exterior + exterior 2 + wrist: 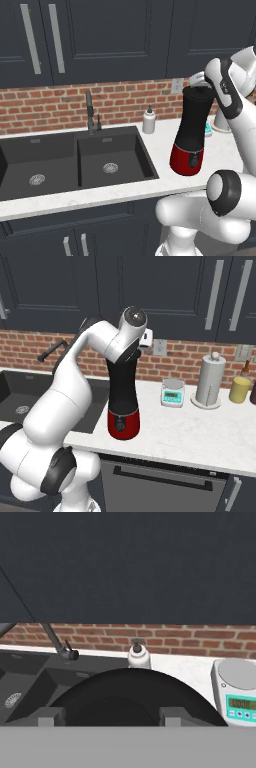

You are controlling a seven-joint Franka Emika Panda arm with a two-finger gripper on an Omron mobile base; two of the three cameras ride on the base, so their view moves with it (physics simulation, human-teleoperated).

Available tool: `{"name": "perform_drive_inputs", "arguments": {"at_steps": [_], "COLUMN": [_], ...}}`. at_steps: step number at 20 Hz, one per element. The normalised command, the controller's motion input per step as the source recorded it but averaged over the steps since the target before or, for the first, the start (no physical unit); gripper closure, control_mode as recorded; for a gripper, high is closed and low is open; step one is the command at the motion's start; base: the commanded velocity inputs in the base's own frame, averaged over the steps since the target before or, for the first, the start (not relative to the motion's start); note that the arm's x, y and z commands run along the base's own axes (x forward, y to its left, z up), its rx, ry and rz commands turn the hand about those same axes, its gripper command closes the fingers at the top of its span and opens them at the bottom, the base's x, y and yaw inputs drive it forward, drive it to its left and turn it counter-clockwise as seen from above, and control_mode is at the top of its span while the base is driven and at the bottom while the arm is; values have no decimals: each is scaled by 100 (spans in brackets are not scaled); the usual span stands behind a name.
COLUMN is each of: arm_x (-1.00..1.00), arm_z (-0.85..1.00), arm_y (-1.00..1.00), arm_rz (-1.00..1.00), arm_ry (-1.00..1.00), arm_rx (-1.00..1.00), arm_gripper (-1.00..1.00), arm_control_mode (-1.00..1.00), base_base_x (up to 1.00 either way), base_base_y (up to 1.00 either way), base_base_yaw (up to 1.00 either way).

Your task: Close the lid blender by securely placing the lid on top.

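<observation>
The blender is a tall black jar on a glossy red base, standing on the white counter right of the sink; it also appears as the blender. My gripper sits right above the jar's mouth. In the hand view the gripper is shut on the lid, a broad round black disc between the two finger tips. The lid is level with the jar's rim. I cannot tell whether it rests fully on the rim.
A black double sink with a faucet lies left of the blender. A white soap bottle stands behind it. To the right are a small scale, a grey canister and a yellow container.
</observation>
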Motion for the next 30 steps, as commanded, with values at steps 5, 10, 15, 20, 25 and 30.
{"name": "perform_drive_inputs", "arguments": {"at_steps": [5,10,15,20,25,30], "arm_x": [7,3,13,29,10,0], "arm_z": [-30,-35,-38,-44,-53,-66], "arm_y": [15,0,0,1,3,0], "arm_rz": [3,5,5,5,5,5], "arm_ry": [0,0,0,-2,-6,-3], "arm_rx": [-1,0,-1,0,-1,-8], "arm_gripper": [100,100,100,100,100,100], "arm_control_mode": [-100,-100,-100,-100,-100,-100], "base_base_x": [0,0,0,0,0,0], "base_base_y": [0,0,0,0,0,0], "base_base_yaw": [0,0,0,0,0,0]}}
